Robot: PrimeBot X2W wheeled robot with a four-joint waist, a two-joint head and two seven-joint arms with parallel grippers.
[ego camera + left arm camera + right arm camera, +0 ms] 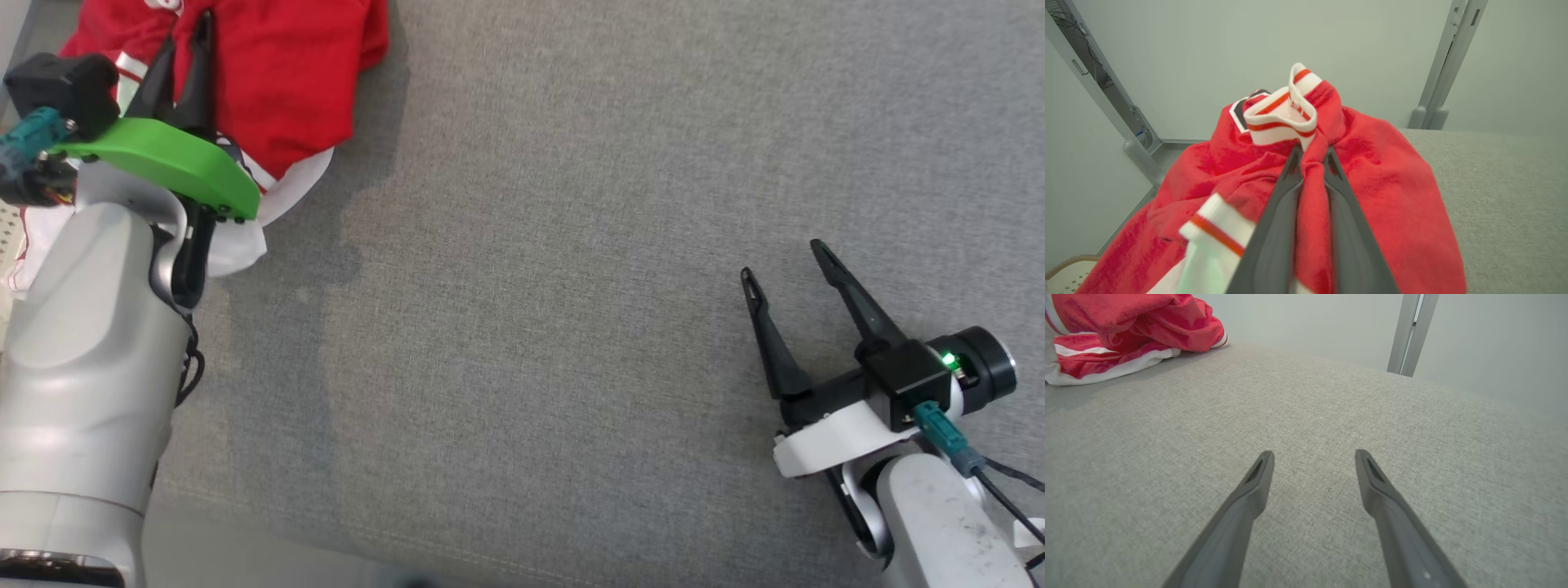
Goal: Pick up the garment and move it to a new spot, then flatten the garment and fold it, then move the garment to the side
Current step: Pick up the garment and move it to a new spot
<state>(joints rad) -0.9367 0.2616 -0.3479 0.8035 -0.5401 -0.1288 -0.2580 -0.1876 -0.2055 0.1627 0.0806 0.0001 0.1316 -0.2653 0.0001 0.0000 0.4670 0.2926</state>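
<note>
The red and white garment (pixel 286 90) sits bunched in a heap at the far left corner of the grey surface (pixel 571 286). The left claw (pixel 1312 153) is clenched on a raised red fold of it, just below a striped cuff (pixel 1286 118); a pinch on a ridge like that should lift the whole heap, I'd say. The right claw (pixel 780 260) hangs released, well apart from the garment, over bare grey cloth where the garment could land. Nothing lies between them; a metal post (pixel 1412 330) stands beyond the far edge, clear of the garment.
</note>
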